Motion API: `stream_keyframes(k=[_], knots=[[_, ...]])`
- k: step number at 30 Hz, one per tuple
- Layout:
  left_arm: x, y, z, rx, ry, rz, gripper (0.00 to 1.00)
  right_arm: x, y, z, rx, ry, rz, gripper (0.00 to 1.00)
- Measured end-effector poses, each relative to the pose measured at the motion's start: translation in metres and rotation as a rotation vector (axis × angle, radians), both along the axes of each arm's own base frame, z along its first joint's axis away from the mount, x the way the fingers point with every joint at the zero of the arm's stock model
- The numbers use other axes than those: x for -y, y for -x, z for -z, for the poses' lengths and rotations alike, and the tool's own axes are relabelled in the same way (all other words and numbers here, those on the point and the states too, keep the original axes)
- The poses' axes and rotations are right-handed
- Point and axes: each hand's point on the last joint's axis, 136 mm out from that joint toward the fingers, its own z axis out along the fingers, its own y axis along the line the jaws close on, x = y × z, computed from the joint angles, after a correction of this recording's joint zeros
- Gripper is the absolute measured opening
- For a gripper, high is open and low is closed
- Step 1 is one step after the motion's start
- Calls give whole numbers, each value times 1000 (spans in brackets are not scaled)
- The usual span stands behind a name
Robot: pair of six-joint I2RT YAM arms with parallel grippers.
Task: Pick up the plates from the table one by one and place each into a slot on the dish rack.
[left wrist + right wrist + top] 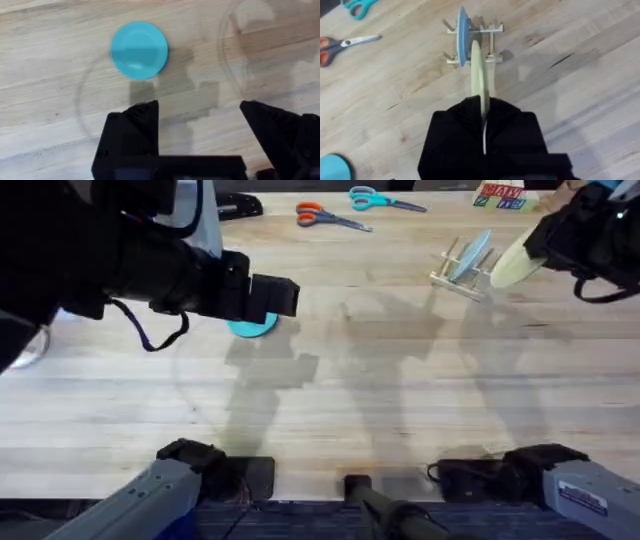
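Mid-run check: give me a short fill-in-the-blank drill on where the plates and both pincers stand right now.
1. The right pincer is shut on the ____ plate.
2. The blue-grey plate stands on edge in the ____.
3. The teal plate lies flat on the ____.
4. The left pincer above the teal plate is ____.

Missing words: cream; dish rack; table; open

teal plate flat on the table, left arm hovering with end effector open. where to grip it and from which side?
Grip the teal plate by its rim, coming down from above. It lies flat on the table, so only the thin edge offers a hold: probably one finger under the rim nearest the left end effector, the other on top. Nothing crowds it, so any side looks reachable.
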Motion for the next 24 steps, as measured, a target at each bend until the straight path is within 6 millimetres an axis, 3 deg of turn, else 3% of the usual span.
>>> stream_keyframes(k=[10,24], knots=[[0,0,0,0,0,0,992,6,-9,19,-67,3,31,29],[0,0,0,0,0,0,993,13,-20,16,-63,-2,66,28]])
